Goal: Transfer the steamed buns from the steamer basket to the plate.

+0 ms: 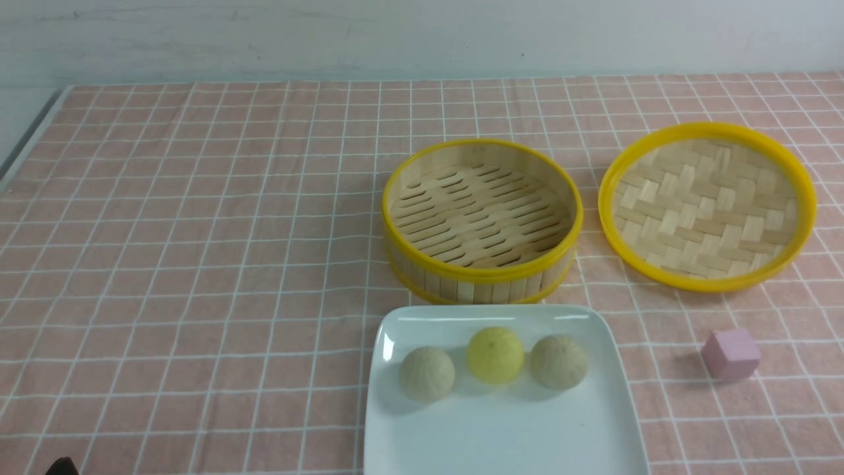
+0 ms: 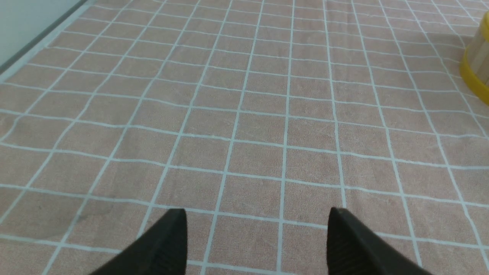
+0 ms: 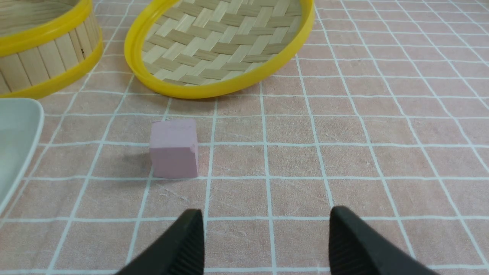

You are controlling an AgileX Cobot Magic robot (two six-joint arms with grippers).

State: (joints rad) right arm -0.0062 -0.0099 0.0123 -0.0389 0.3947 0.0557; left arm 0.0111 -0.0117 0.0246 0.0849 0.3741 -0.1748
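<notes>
Looks basically done to me: all three steamed buns (image 1: 494,363) sit on the plate (image 1: 613,422), steamer basket (image 1: 482,218) empty, left end effector (image 2: 258,244) and right end effector (image 3: 265,244) both released and holding nothing, so no more pickups needed.

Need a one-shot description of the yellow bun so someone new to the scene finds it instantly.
Find the white square plate at the near edge of the checked tablecloth, just in front of the empty steamer basket. Three small balls sit on it in a row. The yellow bun is the middle one, the only light yellow ball between two beige-grey buns.
</notes>
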